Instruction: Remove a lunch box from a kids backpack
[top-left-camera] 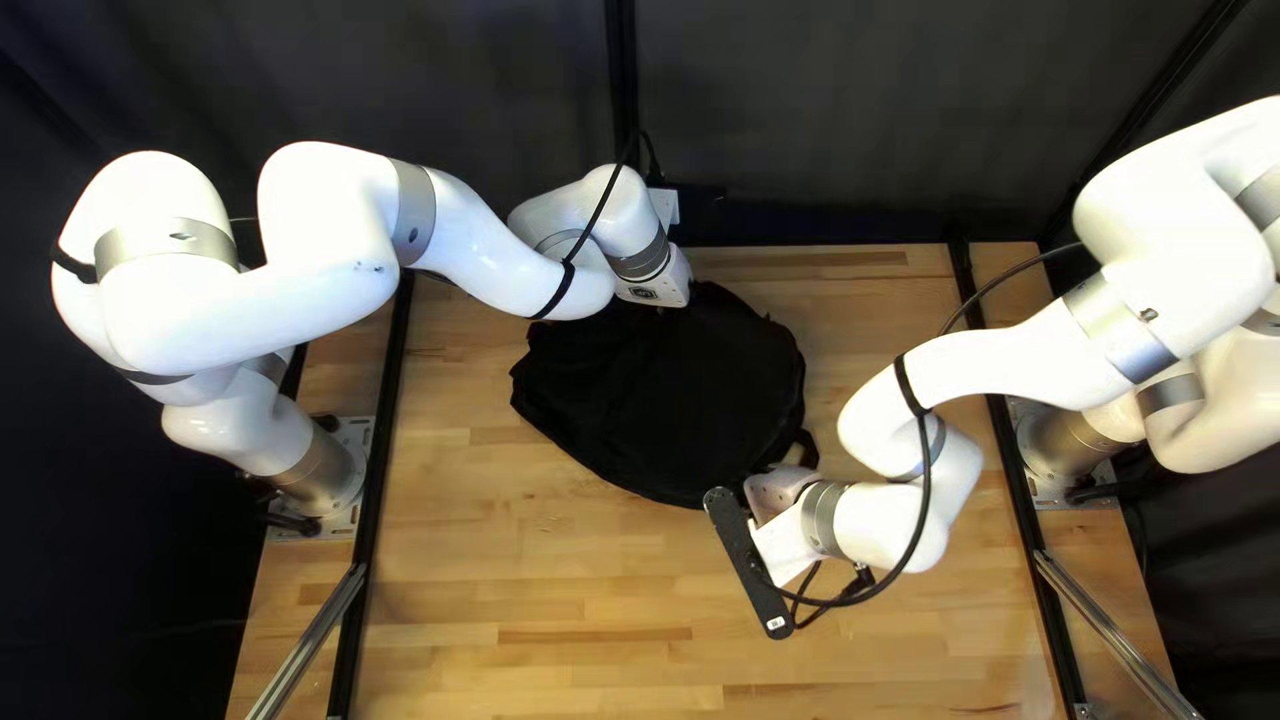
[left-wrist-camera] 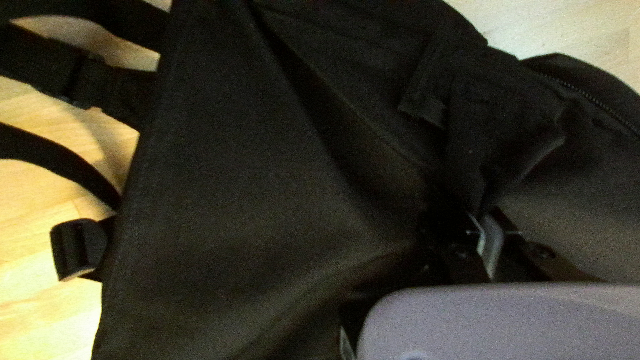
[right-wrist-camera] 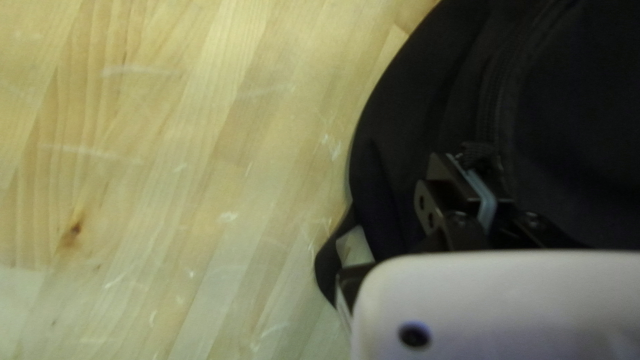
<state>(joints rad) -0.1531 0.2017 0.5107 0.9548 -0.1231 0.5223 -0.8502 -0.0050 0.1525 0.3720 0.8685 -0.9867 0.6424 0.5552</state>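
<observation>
Nearest the table's near edge [top-left-camera: 560, 640], my right gripper [right-wrist-camera: 483, 193] has its fingers pressed together on what looks like the pull [right-wrist-camera: 477, 153] of a curved zipper [right-wrist-camera: 492, 93], I judge so it can be drawn along to open the bag. The backpack [top-left-camera: 680, 387] itself lies flat between the table's left and right edges, closer to the far edge. At its far side, my left gripper [left-wrist-camera: 485, 227] pinches a fold [left-wrist-camera: 467, 160] of its cloth, likely to anchor the bag, since loose fabric would otherwise slide or bunch along with the pull. The lunch box shows in no view; it is presumably inside, so opening the bag should come first. The backpack is plain black, soft and broad, with a rounded outline near the right gripper and shallow creases across its cloth. Webbing straps [left-wrist-camera: 73, 73] and a dark plastic buckle [left-wrist-camera: 77, 247] stick out beyond one edge.
</observation>
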